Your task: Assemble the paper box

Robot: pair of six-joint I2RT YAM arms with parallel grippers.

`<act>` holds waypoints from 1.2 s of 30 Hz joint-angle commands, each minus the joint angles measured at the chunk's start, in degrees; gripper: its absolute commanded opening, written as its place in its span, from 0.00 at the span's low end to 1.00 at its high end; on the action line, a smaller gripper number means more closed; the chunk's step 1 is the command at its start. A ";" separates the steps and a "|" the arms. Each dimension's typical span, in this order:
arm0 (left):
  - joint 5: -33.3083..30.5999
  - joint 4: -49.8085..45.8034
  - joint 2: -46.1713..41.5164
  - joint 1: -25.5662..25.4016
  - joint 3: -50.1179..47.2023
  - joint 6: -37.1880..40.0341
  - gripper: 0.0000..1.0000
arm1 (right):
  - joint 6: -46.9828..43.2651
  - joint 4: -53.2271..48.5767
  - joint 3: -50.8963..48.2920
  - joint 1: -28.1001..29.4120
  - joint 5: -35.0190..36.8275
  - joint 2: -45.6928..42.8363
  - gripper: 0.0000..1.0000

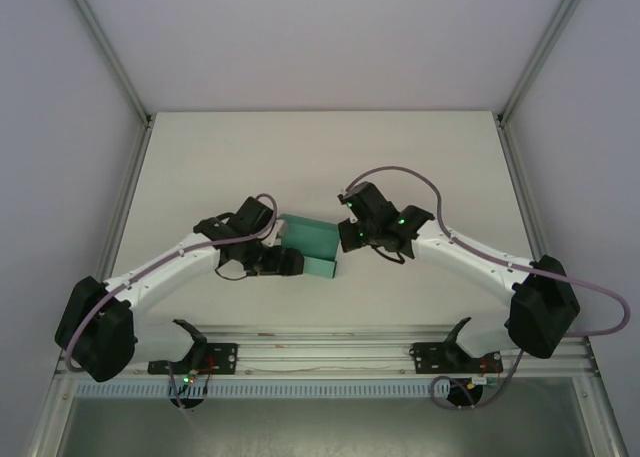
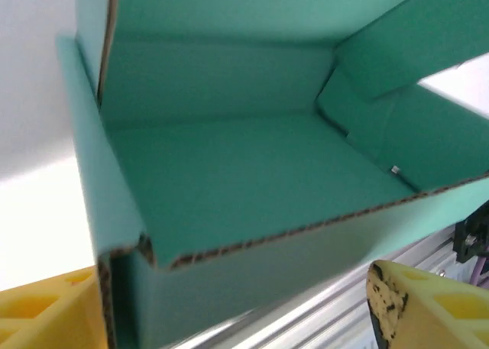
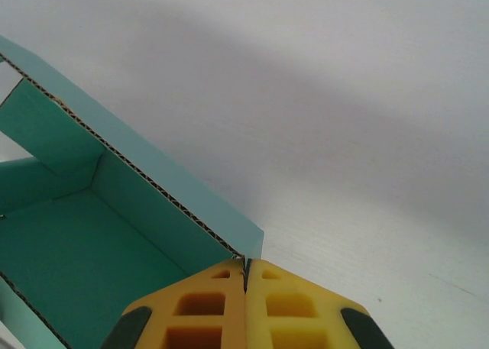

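The paper box (image 1: 312, 239) is teal card, half-folded into an open tray with its walls raised, held up above the table's middle between the two arms. My left gripper (image 1: 288, 262) is open at the box's near-left side. In the left wrist view the box (image 2: 252, 173) has its front wall between the yellow fingers (image 2: 416, 307), and the right-hand finger stands clear of the card. My right gripper (image 1: 346, 239) is shut at the box's right end. In the right wrist view its tips (image 3: 246, 266) pinch the corner of a raised wall of the box (image 3: 76, 257).
The white table (image 1: 320, 157) stretches open behind the box. An aluminium rail (image 1: 320, 352) runs along the near edge, just below the box in the left wrist view (image 2: 344, 303). Frame posts (image 1: 110, 67) rise at the back corners.
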 commanded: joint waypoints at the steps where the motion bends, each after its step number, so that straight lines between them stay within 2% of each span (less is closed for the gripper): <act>1: -0.95 8.57 2.66 -0.33 2.09 -0.86 0.78 | -1.19 0.55 -0.03 0.23 -3.11 0.47 0.00; 9: -0.69 14.30 13.44 -0.33 7.92 -0.97 0.72 | -0.94 -2.90 3.00 0.26 -5.49 2.16 0.00; 23: 0.64 14.11 18.51 -0.31 11.33 2.11 0.71 | 5.78 -4.82 8.32 -0.47 -1.23 4.36 0.00; 27: 0.59 14.10 19.18 -0.28 11.35 2.83 0.71 | 9.78 -5.42 8.62 -2.11 -2.41 5.61 0.00; 36: 0.22 21.74 21.94 -0.44 9.81 1.98 0.66 | 18.99 2.05 7.02 -4.49 -9.48 5.45 0.00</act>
